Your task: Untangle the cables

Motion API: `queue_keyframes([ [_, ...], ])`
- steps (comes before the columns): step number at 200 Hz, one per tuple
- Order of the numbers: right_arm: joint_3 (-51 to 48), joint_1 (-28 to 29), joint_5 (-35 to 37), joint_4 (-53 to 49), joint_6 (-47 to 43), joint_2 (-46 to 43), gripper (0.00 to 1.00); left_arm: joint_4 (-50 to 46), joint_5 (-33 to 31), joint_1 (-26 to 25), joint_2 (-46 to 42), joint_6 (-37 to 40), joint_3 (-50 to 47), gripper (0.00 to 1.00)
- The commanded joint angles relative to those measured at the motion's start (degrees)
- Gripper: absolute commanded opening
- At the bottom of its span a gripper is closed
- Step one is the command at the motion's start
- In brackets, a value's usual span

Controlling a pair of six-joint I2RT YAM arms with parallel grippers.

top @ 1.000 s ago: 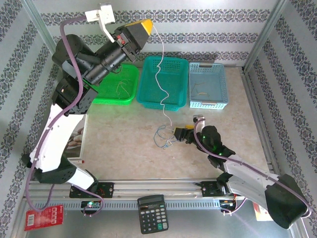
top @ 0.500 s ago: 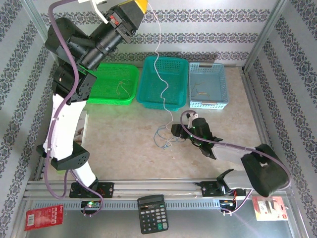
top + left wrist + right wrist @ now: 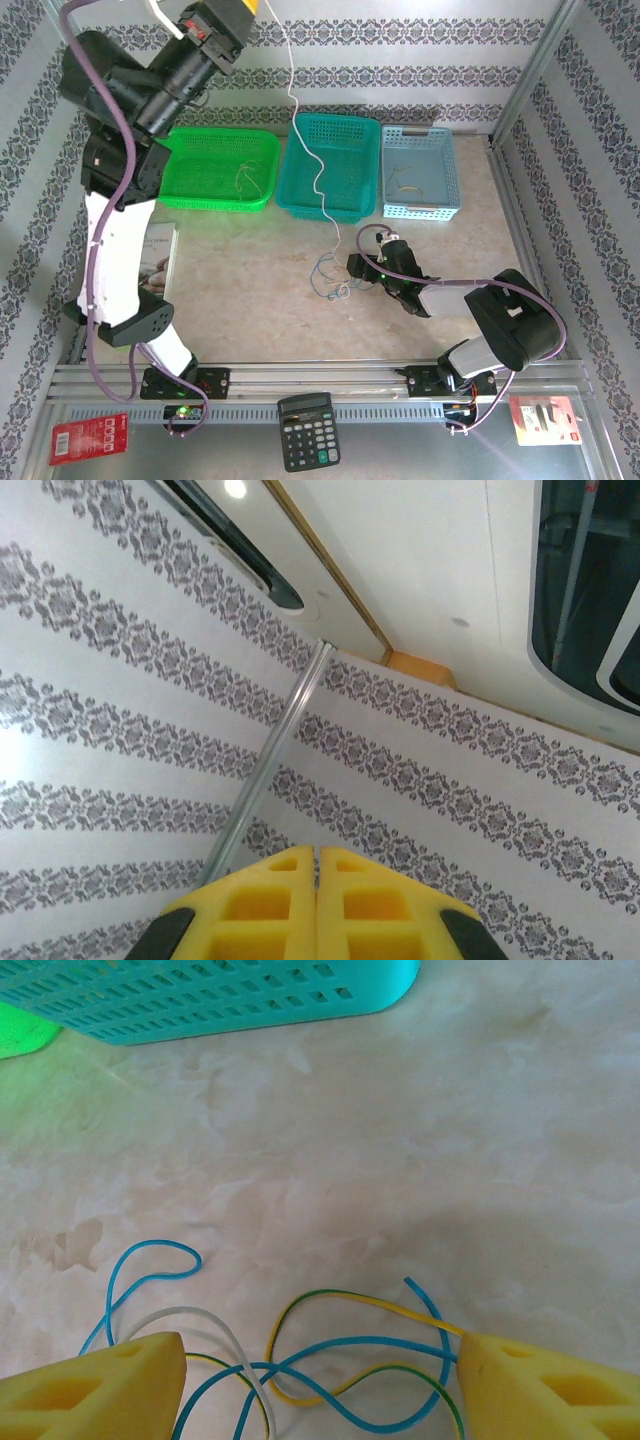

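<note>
The whitish cable (image 3: 319, 172) is held up by the closed left hand (image 3: 317, 865) and hangs down to the table; the tangled cables (image 3: 350, 1339) are straddled by the open right hand (image 3: 322, 1360).

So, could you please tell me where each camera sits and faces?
Top external: above and behind, looking down on the table; left arm, right arm, left pincer holding up one of the cables, right pincer by the others.
Left wrist: high up, facing patterned wall and ceiling; its shut yellow fingers.
Right wrist: low, facing along the table; open yellow fingers straddle the cables.
Shared: top and right wrist show cables, teal basket.
</note>
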Motion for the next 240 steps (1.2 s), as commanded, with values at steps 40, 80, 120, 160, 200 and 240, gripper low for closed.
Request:
queue_keyframes([
  [40, -1.05, -1.39, 0.59, 1.57, 1.99, -0.39, 0.77, -2.19, -0.96, 3.08, -5.38, 5.65, -0.25, 0.00],
  [80, -1.08, -3.12, -1.87, 1.10, 4.72, -3.91, 0.80, -3.35, -1.05, 4.21, -6.70, 7.15, -1.02, 0.00],
  [120, -0.18, -5.15, -4.73, -0.55, 6.45, -8.29, 0.81, -2.50, -1.61, 4.77, -8.56, 7.91, -3.63, 0.00],
  [160, -0.44, -4.86, -8.40, -0.80, 6.00, -10.98, 0.77, -2.22, -1.53, 5.04, -8.80, 8.05, -3.95, 0.00],
  [200, -3.08, -1.74, -9.15, -2.06, 2.93, -15.58, 0.77, -2.16, -1.33, 5.01, -8.69, 7.97, -4.29, 0.00],
  [240, -4.09, 4.05, -6.00, -4.61, -1.09, -16.73, 0.79, -2.14, -1.33, 5.15, -8.70, 8.39, -4.37, 0.00],
])
